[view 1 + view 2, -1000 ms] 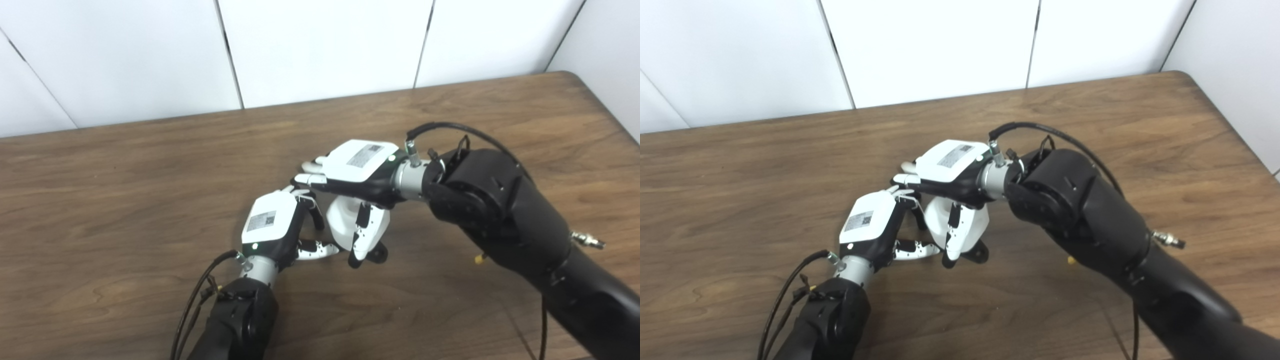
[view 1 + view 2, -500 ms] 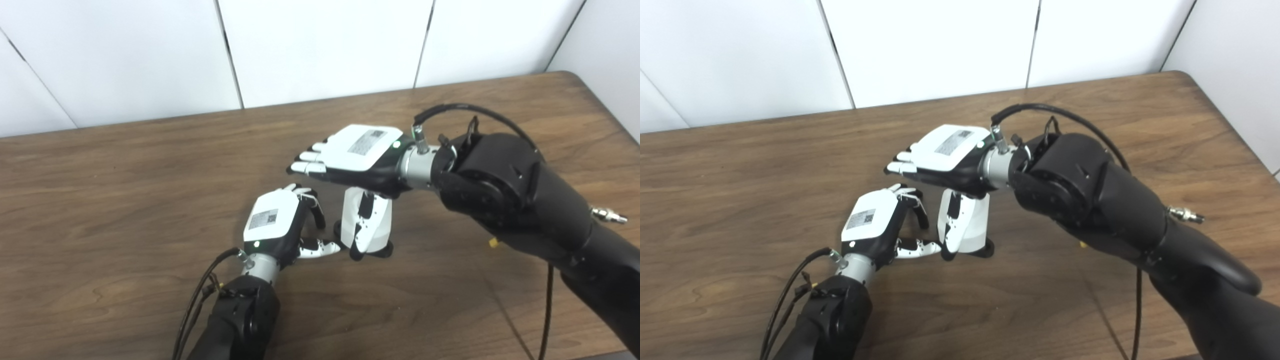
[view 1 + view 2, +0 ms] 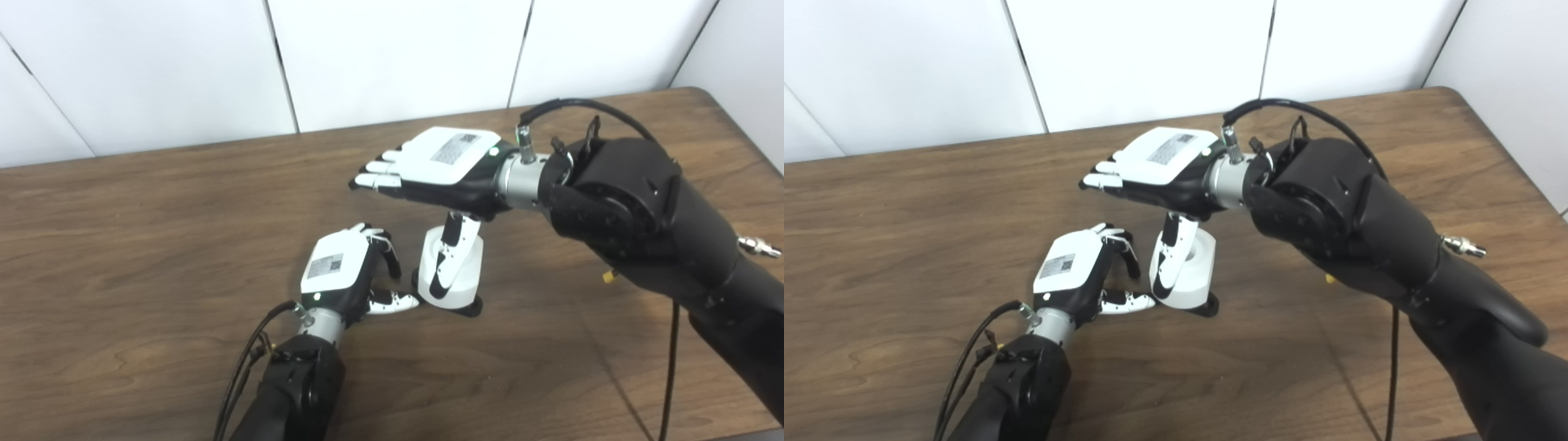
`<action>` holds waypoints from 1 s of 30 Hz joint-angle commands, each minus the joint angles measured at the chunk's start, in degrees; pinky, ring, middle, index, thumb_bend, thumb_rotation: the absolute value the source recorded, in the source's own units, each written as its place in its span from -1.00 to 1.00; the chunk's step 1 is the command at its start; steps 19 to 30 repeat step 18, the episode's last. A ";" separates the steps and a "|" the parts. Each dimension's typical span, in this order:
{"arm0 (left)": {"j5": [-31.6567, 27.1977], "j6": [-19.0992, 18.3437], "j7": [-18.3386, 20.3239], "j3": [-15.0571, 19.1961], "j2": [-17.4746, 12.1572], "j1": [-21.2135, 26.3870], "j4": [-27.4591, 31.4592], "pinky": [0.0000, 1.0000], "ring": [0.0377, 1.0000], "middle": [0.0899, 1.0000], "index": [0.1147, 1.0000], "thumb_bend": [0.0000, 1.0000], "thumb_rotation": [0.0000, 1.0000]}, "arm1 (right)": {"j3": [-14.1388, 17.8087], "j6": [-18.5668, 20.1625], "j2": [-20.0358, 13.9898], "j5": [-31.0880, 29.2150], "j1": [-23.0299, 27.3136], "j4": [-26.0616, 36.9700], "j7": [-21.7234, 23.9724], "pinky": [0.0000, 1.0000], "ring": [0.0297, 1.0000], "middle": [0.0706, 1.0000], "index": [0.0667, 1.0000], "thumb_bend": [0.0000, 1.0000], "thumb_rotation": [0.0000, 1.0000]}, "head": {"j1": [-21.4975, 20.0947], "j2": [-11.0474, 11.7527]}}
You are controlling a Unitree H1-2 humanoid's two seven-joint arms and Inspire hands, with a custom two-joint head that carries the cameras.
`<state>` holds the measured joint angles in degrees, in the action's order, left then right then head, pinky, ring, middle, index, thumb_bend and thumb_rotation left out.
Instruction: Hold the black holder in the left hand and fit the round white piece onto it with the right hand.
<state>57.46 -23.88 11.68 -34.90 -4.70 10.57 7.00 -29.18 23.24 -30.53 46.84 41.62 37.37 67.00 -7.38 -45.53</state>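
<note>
1. risk: right hand (image 3: 438, 165) hovers above the round white piece (image 3: 452, 269), fingers spread flat, holding nothing, thumb hanging down in front of it; a stray brush from that thumb could tip the piece or knock it off the black holder (image 3: 468, 306);
2. left hand (image 3: 343, 272) just beside the holder, fingers curled loosely, gripping nothing; holder looks unsteadied;
3. white piece: short smooth cylinder, recessed top, sitting on the holder mid counter (image 3: 153, 245), seemingly fitted.
</note>
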 commanded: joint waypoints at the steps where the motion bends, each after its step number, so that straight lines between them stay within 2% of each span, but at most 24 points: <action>1: -2.27 -1.12 7.01 -2.01 -0.60 -2.88 -6.15 0.79 0.81 0.57 -0.16 0.04 -0.90 | 1.90 3.68 -0.74 -0.56 3.44 1.45 5.76 1.00 1.00 1.00 0.99 1.00 -0.02 | 0.12 0.02; 8: -2.88 -0.86 7.42 -1.81 -1.25 -3.20 -5.24 0.78 0.81 0.57 -0.16 0.04 -0.89 | 3.66 3.68 -1.52 -2.10 4.82 0.85 5.76 1.00 1.00 1.00 1.00 1.00 -0.01 | 0.32 0.07; 12: -2.70 -1.44 9.57 -2.23 -2.05 -2.83 -4.40 0.79 0.83 0.62 -0.14 0.04 -0.87 | 5.04 3.68 -2.08 -3.40 5.20 0.18 5.76 1.00 1.00 1.00 1.00 1.00 -0.02 | 0.79 0.05; 14: -2.59 -1.69 10.52 -2.46 -2.42 -2.56 -4.08 0.79 0.83 0.65 0.22 0.51 -0.74 | 5.83 3.68 -2.15 -3.74 5.06 0.03 5.76 1.00 1.00 1.00 1.00 1.00 -0.04 | 0.98 0.05; 18: -3.47 -2.80 15.52 -2.07 -3.07 -2.04 -2.03 0.87 0.88 0.74 0.49 0.73 -0.64 | 7.58 3.68 -2.53 -3.95 4.47 0.26 5.76 1.00 1.00 1.00 1.00 1.00 -0.02 | 1.28 0.03; 30: -3.47 -2.80 15.52 -2.07 -3.07 -2.04 -2.03 0.87 0.88 0.74 0.49 0.73 -0.64 | 7.58 3.68 -2.53 -3.95 4.47 0.26 5.76 1.00 1.00 1.00 1.00 1.00 -0.02 | 1.28 0.03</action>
